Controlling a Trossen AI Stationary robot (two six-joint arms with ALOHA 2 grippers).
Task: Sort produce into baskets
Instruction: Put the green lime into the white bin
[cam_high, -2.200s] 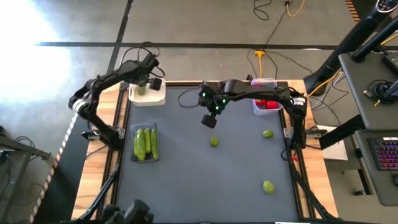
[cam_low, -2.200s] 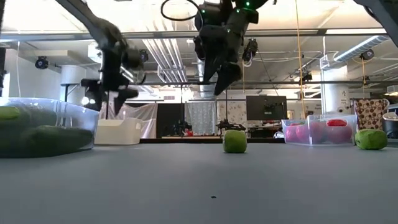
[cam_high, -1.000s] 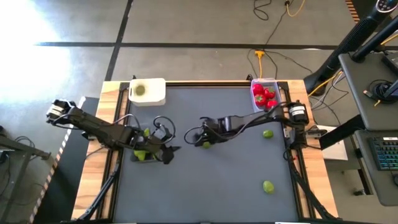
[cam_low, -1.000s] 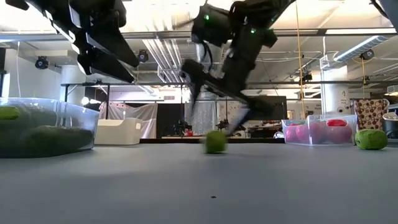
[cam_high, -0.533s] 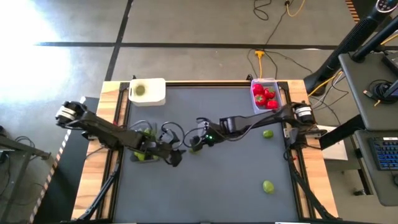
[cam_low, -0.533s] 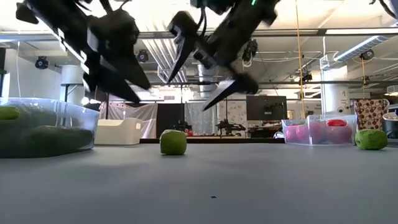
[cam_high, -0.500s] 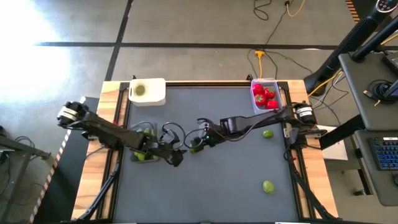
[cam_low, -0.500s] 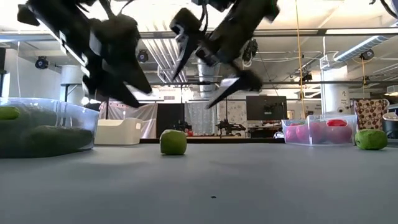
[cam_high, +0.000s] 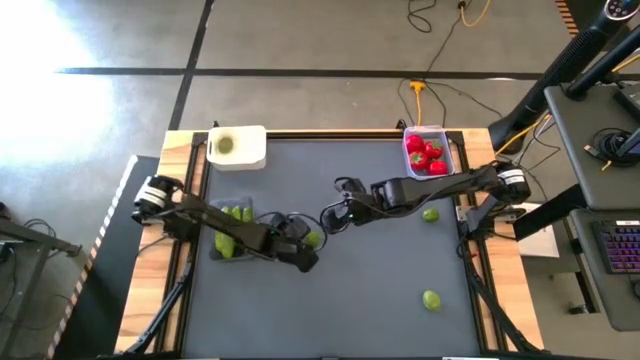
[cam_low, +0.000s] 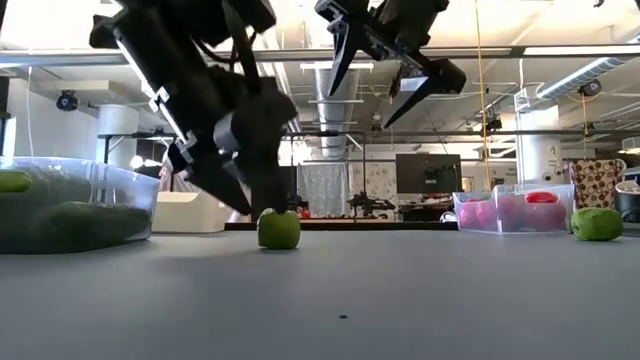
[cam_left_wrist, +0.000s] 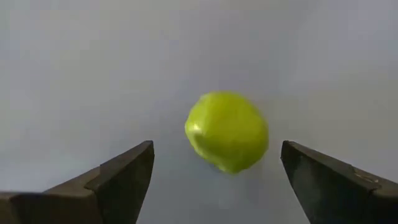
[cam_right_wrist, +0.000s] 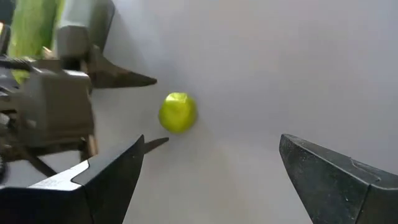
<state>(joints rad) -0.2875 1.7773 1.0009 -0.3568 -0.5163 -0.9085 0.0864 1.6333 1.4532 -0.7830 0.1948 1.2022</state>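
Note:
A yellow-green ball (cam_high: 314, 239) rests on the dark mat near the table's middle. My left gripper (cam_high: 306, 252) is open and low over it. In the left wrist view its fingers stand on either side of the ball (cam_left_wrist: 227, 130) with a gap on each side. My right gripper (cam_high: 330, 218) is open and empty, just right of the ball and well above the mat in the low view (cam_low: 385, 72). Green pods lie in a clear tub (cam_high: 232, 232) at the left. Red pieces fill a clear tub (cam_high: 428, 155) at the far right. A white tub (cam_high: 237, 146) holds one ball. No dark grey tray shows.
Two more yellow-green balls lie on the mat, one at the right (cam_high: 431, 214) and one at the near right (cam_high: 431, 299). The two arms reach toward each other over the table's middle, their grippers close together. The mat's near half is bare.
The ball has rolled toward the table's left and now lies still. My right gripper, which was low beside it, has risen and drawn back toward the right. My left gripper has gone right and down toward the ball until its fingers stand around it.

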